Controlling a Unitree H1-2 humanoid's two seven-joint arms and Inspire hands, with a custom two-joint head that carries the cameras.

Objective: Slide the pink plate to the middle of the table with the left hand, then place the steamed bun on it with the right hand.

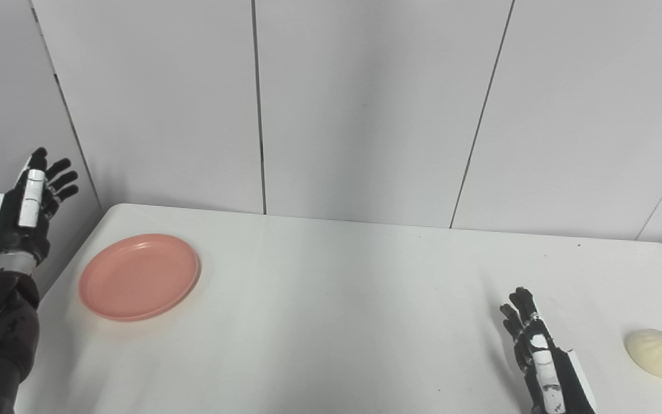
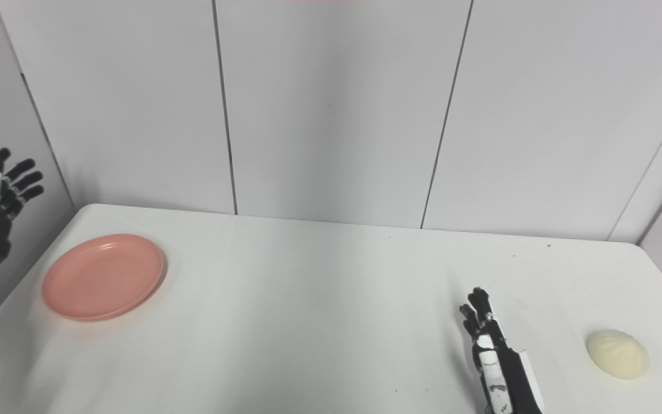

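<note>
Left eye view: left hand [image 1: 26,210] raised, fingers spread; right hand [image 1: 541,356] low.

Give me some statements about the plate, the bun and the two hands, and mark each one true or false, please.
1. The plate lies on the left part of the table. True.
2. The bun sits on the plate. False: it lies on the table at the far right, and the plate holds nothing.
3. The left hand grips the plate's rim. False: it is raised off the left side of the table, fingers apart, touching nothing.
4. The right hand is open and holds nothing. True.
5. The bun lies to the right of the right hand, apart from it. True.
</note>
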